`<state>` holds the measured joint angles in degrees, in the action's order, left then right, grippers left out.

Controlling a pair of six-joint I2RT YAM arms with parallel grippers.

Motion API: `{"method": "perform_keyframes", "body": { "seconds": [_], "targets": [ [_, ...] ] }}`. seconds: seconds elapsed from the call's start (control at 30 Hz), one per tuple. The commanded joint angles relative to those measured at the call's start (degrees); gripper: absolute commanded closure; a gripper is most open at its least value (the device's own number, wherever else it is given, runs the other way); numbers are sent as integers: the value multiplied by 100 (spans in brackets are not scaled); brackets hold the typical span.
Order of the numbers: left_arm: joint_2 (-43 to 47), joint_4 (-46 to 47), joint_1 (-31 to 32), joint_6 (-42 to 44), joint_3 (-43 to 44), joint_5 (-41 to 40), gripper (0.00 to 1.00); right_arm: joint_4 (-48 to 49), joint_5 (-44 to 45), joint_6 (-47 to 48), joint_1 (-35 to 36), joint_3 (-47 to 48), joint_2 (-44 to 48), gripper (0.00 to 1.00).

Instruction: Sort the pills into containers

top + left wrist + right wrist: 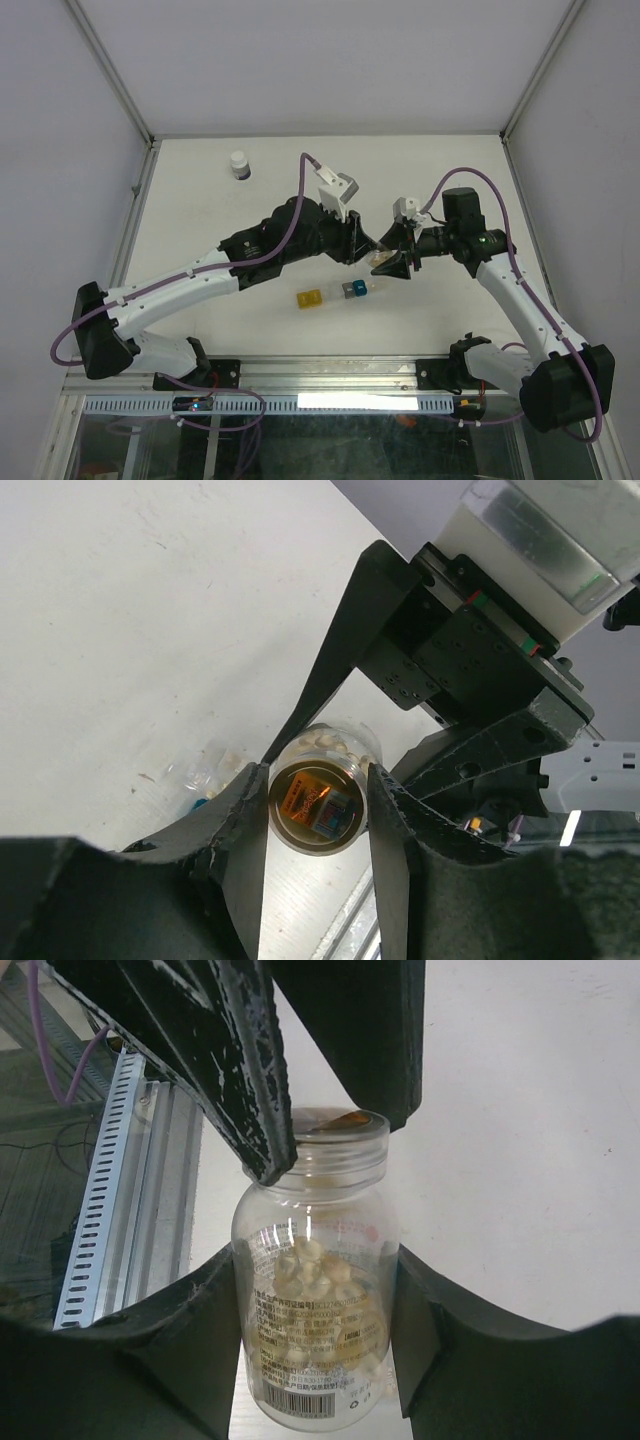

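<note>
- One white-capped bottle stands far left on the table.
- Containers lie in a short row, yellow left of blue, near the grippers.
- Left gripper pinches the vial's gold top.
- Right gripper clamps the vial's body, pills inside.

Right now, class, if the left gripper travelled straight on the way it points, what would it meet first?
The clear vial: it sits between the fingers of the left gripper. Just beyond, the right gripper clamps the vial's body, so that would likely come next; depth past it is unclear.
</note>
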<state>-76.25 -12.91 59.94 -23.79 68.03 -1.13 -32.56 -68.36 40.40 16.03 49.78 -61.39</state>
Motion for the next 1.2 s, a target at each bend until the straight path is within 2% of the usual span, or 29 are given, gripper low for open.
{"method": "perform_keyframes", "body": {
  "seconds": [0.0, 0.13, 0.2, 0.37, 0.73, 0.87, 1.03, 1.17],
  "targets": [
    [-56, 1, 35, 332, 240, 643, 75, 241, -159, -15, -21, 80, 83, 100],
    [-52, -6, 26, 486, 195, 798, 76, 241, -169, -15, -27, 82, 100, 100],
    [-72, -2, 26, 514, 214, 840, 73, 249, -180, -15, -26, 82, 109, 100],
    [-126, -17, 26, 494, 304, 807, 49, 241, -187, -24, -34, 83, 133, 100],
    [241, 40, 10, 391, 119, 356, 24, 250, -194, -24, -47, 72, 136, 100],
    [210, 38, -50, 324, 96, 376, 24, 251, -195, -32, -45, 74, 135, 100],
    [128, 36, -75, 352, 144, 404, 30, 251, -200, -32, -45, 84, 144, 100],
    [86, 35, -87, 403, 162, 538, 51, 252, -204, -32, -47, 72, 144, 100]
  ]
}}
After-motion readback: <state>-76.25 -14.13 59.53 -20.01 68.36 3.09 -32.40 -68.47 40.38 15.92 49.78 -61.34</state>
